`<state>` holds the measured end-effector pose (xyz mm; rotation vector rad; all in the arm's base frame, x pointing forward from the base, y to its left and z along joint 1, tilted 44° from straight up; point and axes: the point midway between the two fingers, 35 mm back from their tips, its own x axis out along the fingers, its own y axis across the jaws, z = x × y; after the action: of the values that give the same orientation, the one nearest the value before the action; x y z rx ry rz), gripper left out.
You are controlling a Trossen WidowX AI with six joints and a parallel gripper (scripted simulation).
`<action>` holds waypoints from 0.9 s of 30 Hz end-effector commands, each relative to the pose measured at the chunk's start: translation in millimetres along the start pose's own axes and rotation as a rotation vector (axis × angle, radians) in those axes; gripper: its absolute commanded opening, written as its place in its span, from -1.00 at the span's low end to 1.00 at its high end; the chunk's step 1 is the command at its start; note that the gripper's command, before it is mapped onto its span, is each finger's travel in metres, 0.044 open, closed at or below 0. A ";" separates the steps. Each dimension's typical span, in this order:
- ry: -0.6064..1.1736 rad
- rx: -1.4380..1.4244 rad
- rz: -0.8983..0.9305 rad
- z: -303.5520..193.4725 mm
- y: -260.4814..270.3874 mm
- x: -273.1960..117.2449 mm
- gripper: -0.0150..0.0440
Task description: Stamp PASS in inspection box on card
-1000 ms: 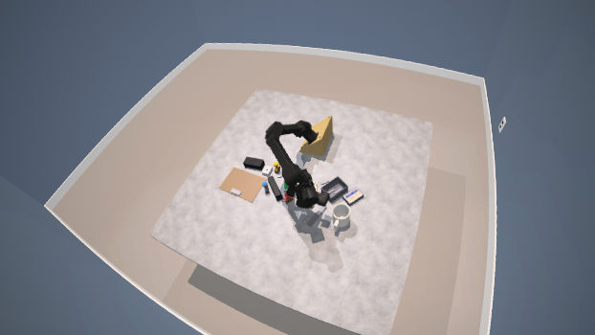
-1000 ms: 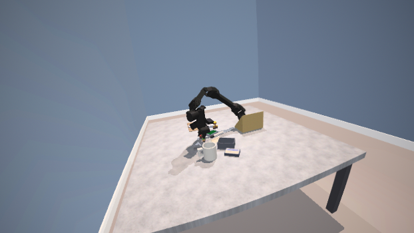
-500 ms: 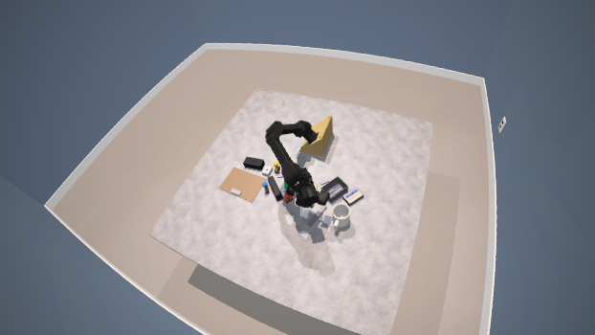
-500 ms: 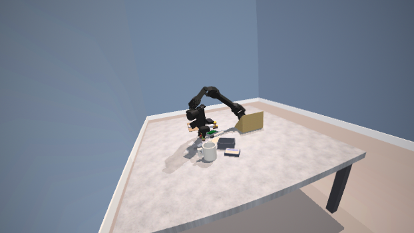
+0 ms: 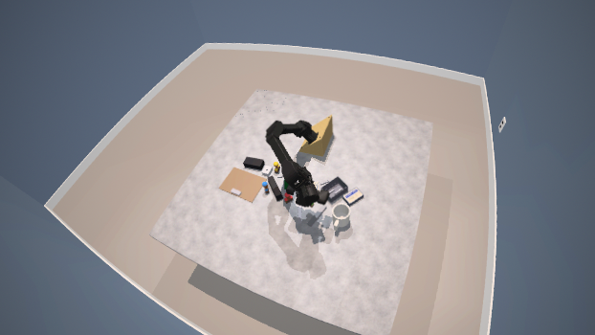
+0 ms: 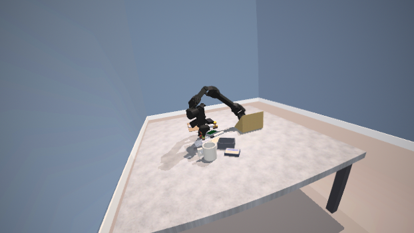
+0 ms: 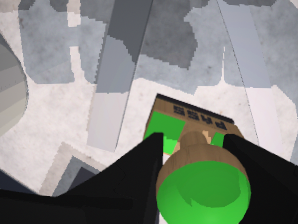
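Note:
My gripper [image 7: 193,143] [image 6: 202,134] is shut on the PASS stamp [image 7: 204,185], a wooden block with a rounded green-topped knob. PASS lettering shows on its far side; its printing face is hidden. The stamp is held above the bench, tilted in the wrist view. A dark green patch [image 6: 211,132], perhaps the ink pad, lies behind the gripper in the exterior view. A cream flat piece [image 6: 215,140] beside the black tray may be the card; the arm hides much of it. The inspection box cannot be made out.
A mug [image 5: 341,213] [image 6: 209,152], a black tray [image 5: 345,182] [image 6: 226,146] and a blue-and-cream box [image 5: 353,196] [image 6: 232,152] stand near the gripper. A brown board [image 5: 246,179], a black block [image 5: 253,163], a black bar [image 5: 275,188] and a yellow wedge [image 5: 326,139] lie farther off.

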<state>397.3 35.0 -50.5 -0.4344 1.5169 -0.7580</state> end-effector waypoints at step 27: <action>-0.007 0.007 0.010 0.0 0.3 -17.5 -0.49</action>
<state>397.9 43.7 -41.2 -0.4342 1.5154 -0.7574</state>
